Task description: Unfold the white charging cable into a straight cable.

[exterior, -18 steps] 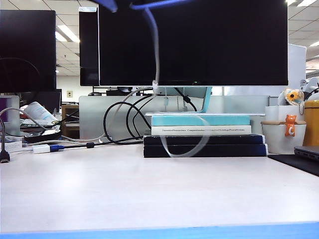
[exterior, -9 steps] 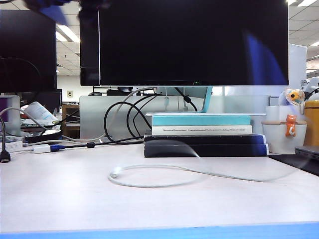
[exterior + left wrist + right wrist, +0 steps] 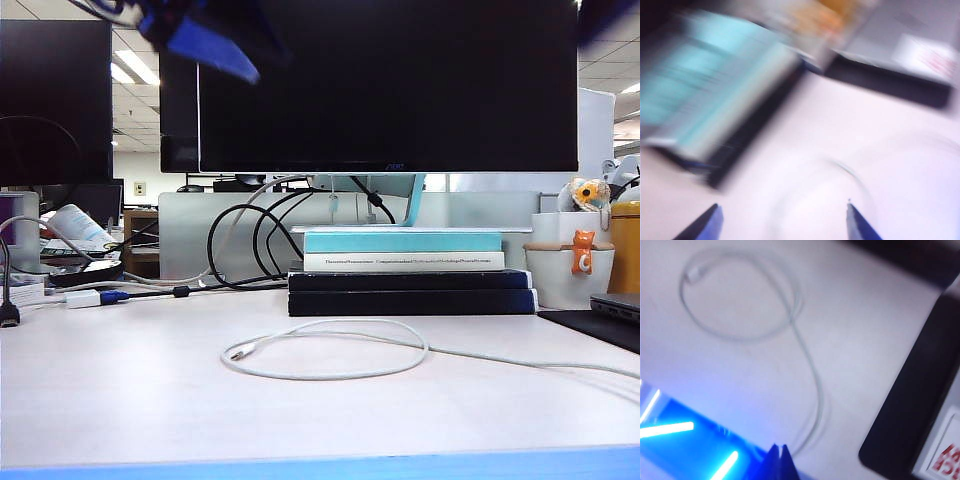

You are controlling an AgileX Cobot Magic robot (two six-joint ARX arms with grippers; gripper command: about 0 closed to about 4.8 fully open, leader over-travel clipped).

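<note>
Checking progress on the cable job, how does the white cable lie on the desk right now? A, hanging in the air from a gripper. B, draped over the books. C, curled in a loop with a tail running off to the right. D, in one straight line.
C: the white cable lies on the desk in a loop, its tail running right; the right wrist view shows the same loop.
</note>
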